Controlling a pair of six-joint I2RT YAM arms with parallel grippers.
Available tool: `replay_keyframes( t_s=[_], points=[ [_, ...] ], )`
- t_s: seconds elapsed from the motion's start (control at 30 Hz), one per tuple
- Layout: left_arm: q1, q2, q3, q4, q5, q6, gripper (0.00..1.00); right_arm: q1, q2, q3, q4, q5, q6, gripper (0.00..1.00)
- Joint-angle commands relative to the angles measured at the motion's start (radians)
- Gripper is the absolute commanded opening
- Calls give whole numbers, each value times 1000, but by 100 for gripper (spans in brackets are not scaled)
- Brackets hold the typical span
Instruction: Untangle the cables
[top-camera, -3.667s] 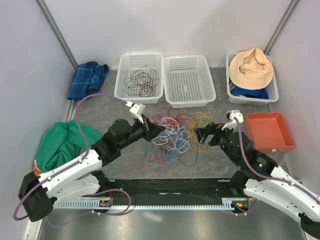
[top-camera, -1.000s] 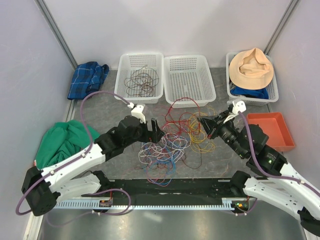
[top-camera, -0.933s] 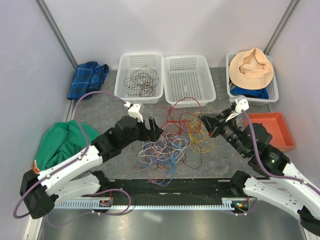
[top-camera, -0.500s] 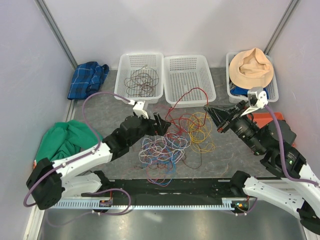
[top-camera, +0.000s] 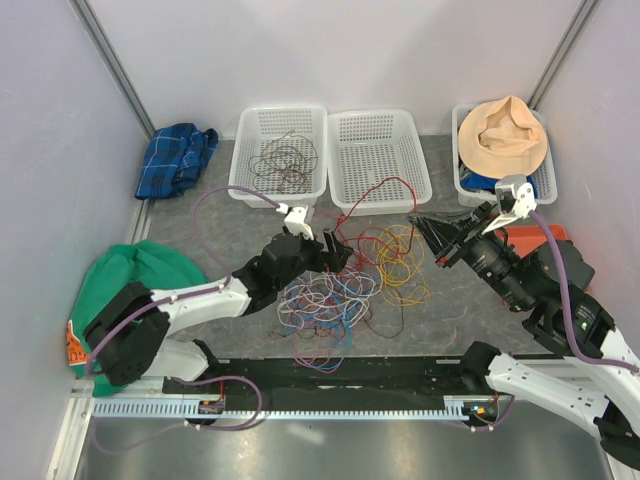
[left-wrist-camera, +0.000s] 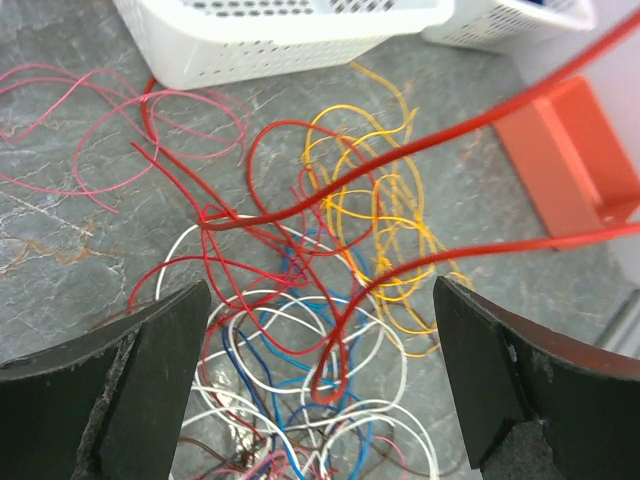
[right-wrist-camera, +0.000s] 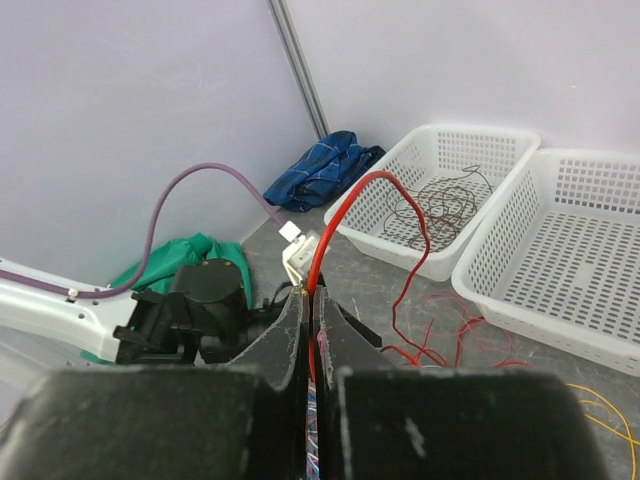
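Observation:
The cables (top-camera: 340, 285) lie in a tangled heap of red, yellow, blue, white and purple loops on the grey table. My right gripper (top-camera: 416, 222) is raised at the heap's right side, shut on a red cable (right-wrist-camera: 335, 215) that arcs up from the heap (top-camera: 385, 185). In the right wrist view its tips (right-wrist-camera: 310, 296) pinch this red strand. My left gripper (top-camera: 337, 250) hovers over the heap's upper left, jaws wide open; in its wrist view (left-wrist-camera: 320, 400) the red cable (left-wrist-camera: 420, 140) crosses between the fingers without touching them. Yellow loops (left-wrist-camera: 385, 215) lie beyond.
Three white baskets stand at the back: the left one (top-camera: 240, 185) holds brown cables (top-camera: 282, 160), the middle one (top-camera: 345, 205) shows only mesh, the right one (top-camera: 545, 185) holds a tan hat (top-camera: 508, 135). An orange tray (left-wrist-camera: 565, 150) sits right. Blue cloth (top-camera: 175, 155) and green cloth (top-camera: 125, 280) lie left.
My right gripper rose, pulling the red cable up out of the heap. My left arm reached further forward over the heap, now open.

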Motion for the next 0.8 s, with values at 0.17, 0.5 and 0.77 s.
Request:
replay_keyframes(
  t_s=[0.17,0.5,0.77],
  points=[
    [-9,179,133,83,-224,163,98,1,-27,55,-7,-21,3,0],
    [0,247,188,209,-268,292,2,1,-68,52,-28,-4,11,0],
    [0,-26,244,17,-211,324,2,1,-101,58,-58,52,-1,0]
  ],
)
